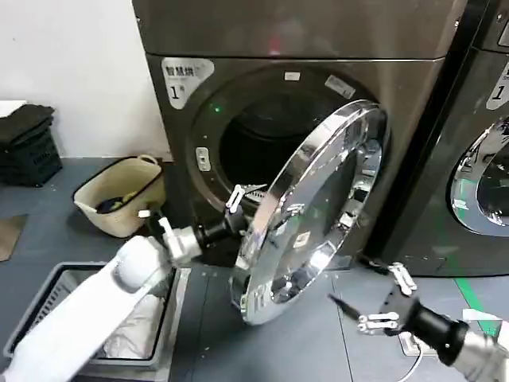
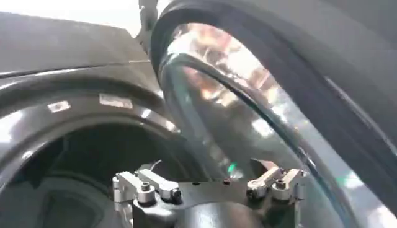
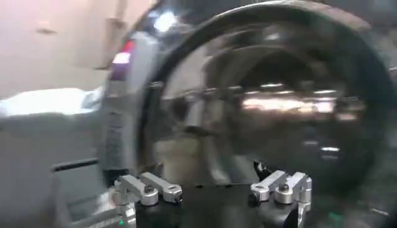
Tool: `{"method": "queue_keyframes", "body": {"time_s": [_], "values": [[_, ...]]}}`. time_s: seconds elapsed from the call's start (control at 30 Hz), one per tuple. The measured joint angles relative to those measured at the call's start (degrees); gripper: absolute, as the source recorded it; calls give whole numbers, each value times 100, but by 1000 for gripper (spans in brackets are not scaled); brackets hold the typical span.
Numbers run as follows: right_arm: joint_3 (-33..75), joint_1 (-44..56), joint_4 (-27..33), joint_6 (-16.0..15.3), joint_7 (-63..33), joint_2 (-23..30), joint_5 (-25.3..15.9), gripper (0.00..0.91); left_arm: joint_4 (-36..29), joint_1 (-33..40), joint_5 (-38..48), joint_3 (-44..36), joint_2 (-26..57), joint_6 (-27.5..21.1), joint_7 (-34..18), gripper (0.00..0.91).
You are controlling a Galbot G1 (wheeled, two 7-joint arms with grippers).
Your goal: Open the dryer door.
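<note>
The dryer door (image 1: 314, 211) hangs half open off the drum mouth; the left gripper (image 1: 241, 203), fingers spread, sits behind its free edge; the right gripper (image 1: 374, 306), also spread, waits low; a slip could let it swing shut.

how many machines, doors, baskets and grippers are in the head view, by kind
Front-loading machines: 2, the dryer and a blacker machine
Chrome-ringed doors: 2, the dryer door swung open, the other door closed
Baskets or crates: 3, beige basket, grey bin, black crate
Grippers: 2, left gripper, right gripper
Total: 9
</note>
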State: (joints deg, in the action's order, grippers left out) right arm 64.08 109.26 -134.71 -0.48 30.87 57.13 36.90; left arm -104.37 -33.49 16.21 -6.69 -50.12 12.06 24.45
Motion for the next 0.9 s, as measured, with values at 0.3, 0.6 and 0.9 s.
{"method": "queue_keyframes", "body": {"time_s": [0.3, 0.6, 0.9], "values": [[682, 918, -9, 643, -1211, 1098, -290, 907, 240, 410, 72, -402, -276, 233, -2, 907], [1525, 1289, 317, 865, -2240, 2092, -503, 907, 396, 657, 75, -775, -575, 455, -77, 907], [2315, 1223, 870, 596, -3384, 2815, -691, 907, 529, 938, 57, -1166, -821, 585, -123, 907]]}}
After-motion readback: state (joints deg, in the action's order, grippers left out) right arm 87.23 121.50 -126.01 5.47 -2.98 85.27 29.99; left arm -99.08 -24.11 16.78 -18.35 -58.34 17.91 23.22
